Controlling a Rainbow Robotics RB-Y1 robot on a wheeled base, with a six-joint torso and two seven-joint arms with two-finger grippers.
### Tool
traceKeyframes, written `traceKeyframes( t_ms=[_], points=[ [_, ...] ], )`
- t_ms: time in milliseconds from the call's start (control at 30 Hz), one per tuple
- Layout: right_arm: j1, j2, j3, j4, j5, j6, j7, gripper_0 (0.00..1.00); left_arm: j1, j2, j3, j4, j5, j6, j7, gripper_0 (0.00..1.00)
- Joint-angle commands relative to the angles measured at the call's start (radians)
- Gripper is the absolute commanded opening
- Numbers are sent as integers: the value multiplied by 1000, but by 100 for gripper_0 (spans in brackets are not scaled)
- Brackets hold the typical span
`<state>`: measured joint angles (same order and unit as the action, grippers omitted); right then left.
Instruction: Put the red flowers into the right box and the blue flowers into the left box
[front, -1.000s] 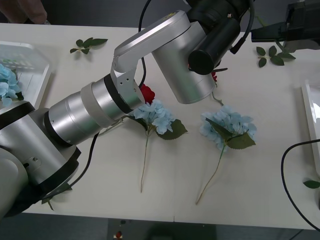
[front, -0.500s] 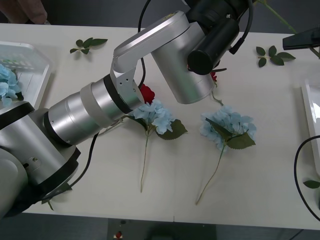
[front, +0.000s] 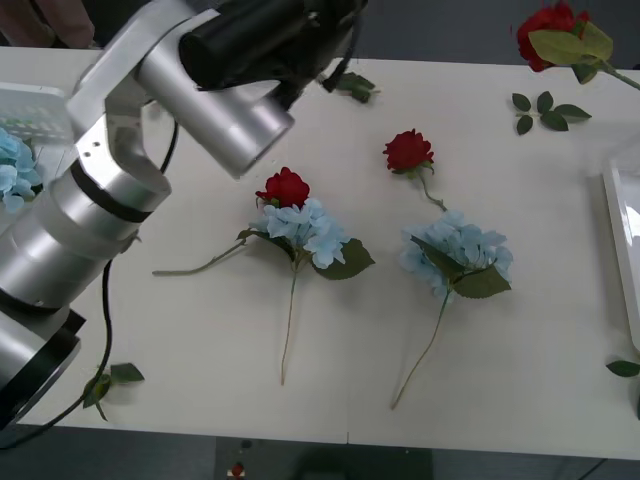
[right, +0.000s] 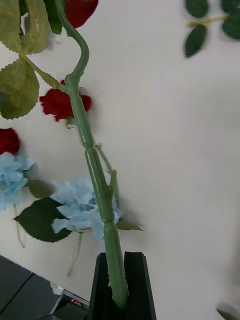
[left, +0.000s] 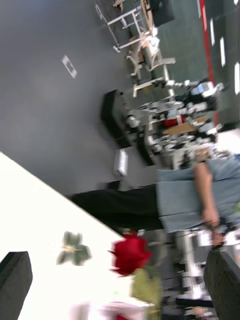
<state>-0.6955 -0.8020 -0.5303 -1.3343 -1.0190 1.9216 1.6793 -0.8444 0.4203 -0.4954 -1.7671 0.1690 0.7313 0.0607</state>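
Observation:
My right gripper (right: 120, 287) is shut on the green stem of a red flower (front: 548, 22), which hangs in the air over the table's far right corner. On the table lie two more red flowers (front: 285, 187) (front: 408, 150) and two blue flowers (front: 305, 228) (front: 455, 250). A third blue flower (front: 14, 165) rests in the left box (front: 62, 112). The rim of the right box (front: 618, 235) shows at the right edge. My left gripper (left: 119, 277) is open and raised above the table's far edge, holding nothing.
Loose leaf sprigs lie at the far right (front: 545, 108), far middle (front: 350, 85), near left (front: 110, 380) and near right (front: 622, 368). My left arm (front: 120, 190) stretches over the table's left side.
My left arm has swung up and to the left, uncovering the two red flowers on the table. The red flower in my right gripper has come into view at the top right.

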Motion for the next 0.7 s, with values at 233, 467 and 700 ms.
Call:
traceKeyframes(
  t_ms=[233, 467, 700],
  points=[
    [94, -82, -94, -39, 146, -2, -30, 0, 203, 153, 235, -66, 392, -13, -677, 100],
    [198, -94, -137, -157, 267, -2, -23, 0, 307, 186, 408, -66, 603, 169, -1156, 100],
    [314, -94, -146, -269, 362, -2, -21, 0, 358, 164, 592, -64, 728, 393, -1492, 100]
  ],
)
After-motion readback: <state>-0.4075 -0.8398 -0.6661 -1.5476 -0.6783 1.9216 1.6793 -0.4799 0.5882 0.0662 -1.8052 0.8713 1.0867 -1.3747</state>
